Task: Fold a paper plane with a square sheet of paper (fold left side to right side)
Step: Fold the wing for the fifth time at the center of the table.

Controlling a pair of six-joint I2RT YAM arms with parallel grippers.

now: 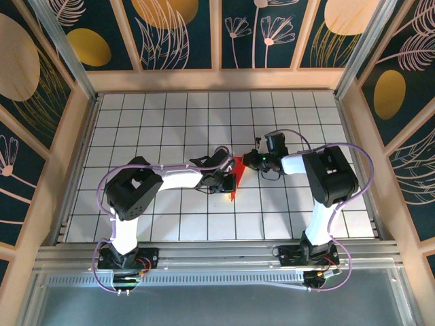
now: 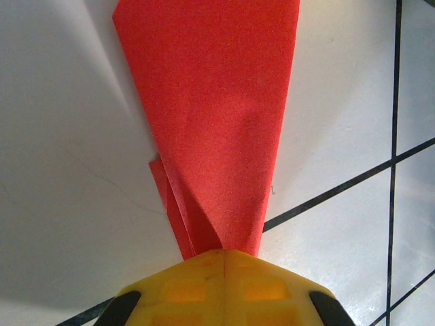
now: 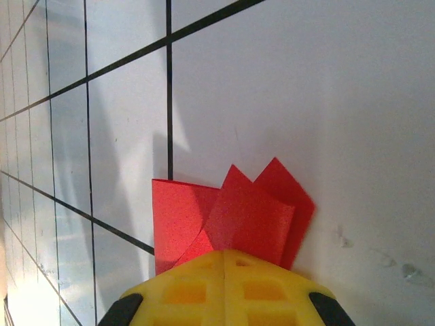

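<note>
Slim creased red paper plane (image 1: 232, 193) lies mid white gridded tabletop (image 1: 136, 136), its long axis running near-to-far between my arms. Left pincer (image 2: 223, 254) pinches its narrow end, right pincer (image 3: 224, 252) its layered corners. Left pincer is nearer.

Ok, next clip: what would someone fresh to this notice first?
The bright red paper, folded into a narrow tapered shape, lies at the middle of the white grid table. Next come the two arms, bent inward to meet over it: the left gripper is shut on its narrow end, and the right gripper is shut on its stacked folded corners.
</note>
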